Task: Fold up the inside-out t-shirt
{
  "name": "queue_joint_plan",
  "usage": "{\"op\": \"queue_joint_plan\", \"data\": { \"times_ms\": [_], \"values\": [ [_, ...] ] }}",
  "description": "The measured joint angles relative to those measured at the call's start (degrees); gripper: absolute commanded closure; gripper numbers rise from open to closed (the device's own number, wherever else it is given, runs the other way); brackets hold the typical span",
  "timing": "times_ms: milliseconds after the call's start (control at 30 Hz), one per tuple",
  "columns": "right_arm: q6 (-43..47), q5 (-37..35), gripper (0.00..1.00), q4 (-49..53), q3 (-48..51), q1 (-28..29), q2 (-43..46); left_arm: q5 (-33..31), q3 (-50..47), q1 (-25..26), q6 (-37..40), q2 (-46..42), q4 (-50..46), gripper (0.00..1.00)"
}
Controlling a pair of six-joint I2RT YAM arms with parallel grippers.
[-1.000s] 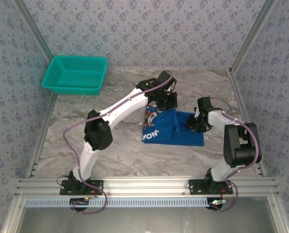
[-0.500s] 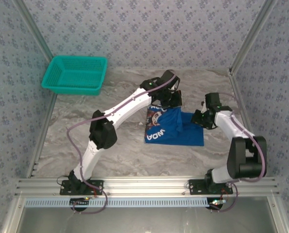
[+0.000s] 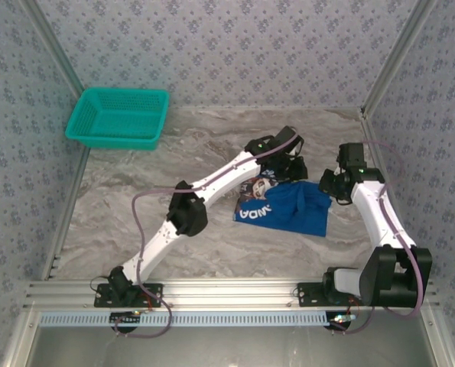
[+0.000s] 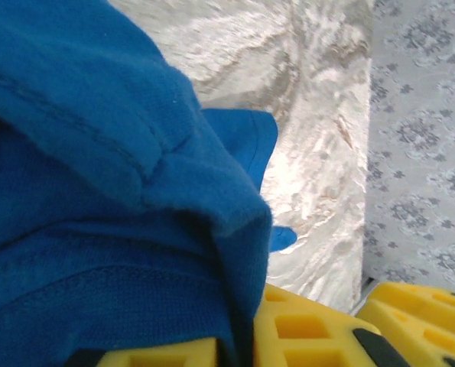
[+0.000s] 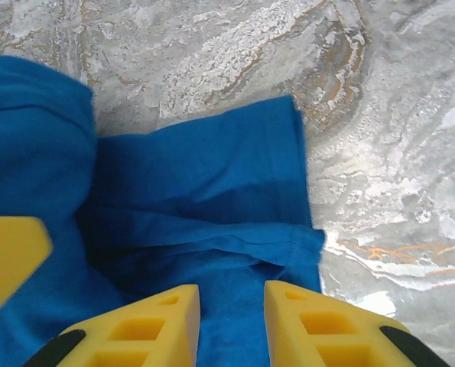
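Right pincer (image 5: 231, 298) is open over the royal-blue short-sleeved cotton t-shirt (image 3: 292, 212), nothing clamped between its yellow fingers (image 5: 173, 306). Left pincer (image 3: 291, 165) is the one I'd worry about: in its wrist view blue cloth is slumped over one yellow finger (image 4: 342, 329), and honestly I can't tell if it's pinching anything or the fabric is just hanging there

What could go wrong, imo:
- if the left one has nothing clamped, a pull from the right, once it grips, would just drag the whole bundle across the grey marbled table (image 3: 135, 206) instead of making a fold
- cloth draped on that finger could snag when the arm backs off and yank the pile out of shape
- soft cotton bunches, so the right pincer may well grab several layers and the fold would come out lumpy

The shirt itself sits right of centre on the table, between the two pincers and well apart from the teal plastic mesh basket (image 3: 120, 116) in the far left corner. Not flat at all, more a rumpled oblong, bunched up on the far side by the pincers. White lettering (image 3: 251, 213) shows face-up at its left end, and a hemmed flap lies flat on the table in front of the right pincer
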State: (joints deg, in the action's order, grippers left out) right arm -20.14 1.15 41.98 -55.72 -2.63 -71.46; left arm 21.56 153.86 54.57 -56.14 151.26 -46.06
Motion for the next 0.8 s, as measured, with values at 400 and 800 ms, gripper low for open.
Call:
{"op": "queue_joint_plan", "data": {
  "times_ms": [400,800],
  "values": [
    [-1.5,-4.1,0.65,4.7,-1.5,-4.4,8.9,9.8,5.9,2.1,1.5,4.9,0.9,0.41],
    [-1.7,-2.2,0.57,4.8,-4.1,-4.6,7.2,10.1,4.0,0.3,18.1,-5.4,-6.6,0.18]
  ]
}}
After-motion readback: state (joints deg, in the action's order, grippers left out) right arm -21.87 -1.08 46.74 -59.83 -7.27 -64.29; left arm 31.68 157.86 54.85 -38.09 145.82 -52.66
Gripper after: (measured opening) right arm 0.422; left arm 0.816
